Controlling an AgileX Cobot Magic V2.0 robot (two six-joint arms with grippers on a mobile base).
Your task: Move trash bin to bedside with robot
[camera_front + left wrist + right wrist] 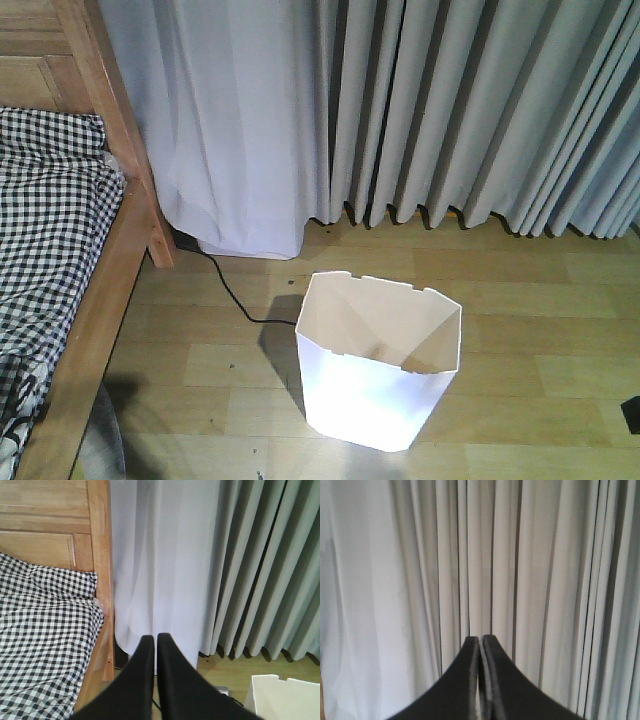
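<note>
The white trash bin (375, 385) stands upright on the wooden floor in the middle of the front view, its cream inside showing; its rim corner also shows in the left wrist view (285, 695). The bedside, a light-brown wooden bed frame (95, 300) with black-and-white checked bedding (45, 220), is to the bin's left with a strip of floor between them; the frame also shows in the left wrist view (100, 570). My left gripper (155, 637) is shut and empty, held above the floor beside the bed. My right gripper (480, 638) is shut and empty, facing the curtains.
Grey-white curtains (400, 110) hang along the back wall down to the floor. A loose black cable (235, 295) runs on the floor from the bed's corner to the bin. A dark object (631, 414) sits at the right edge of the floor.
</note>
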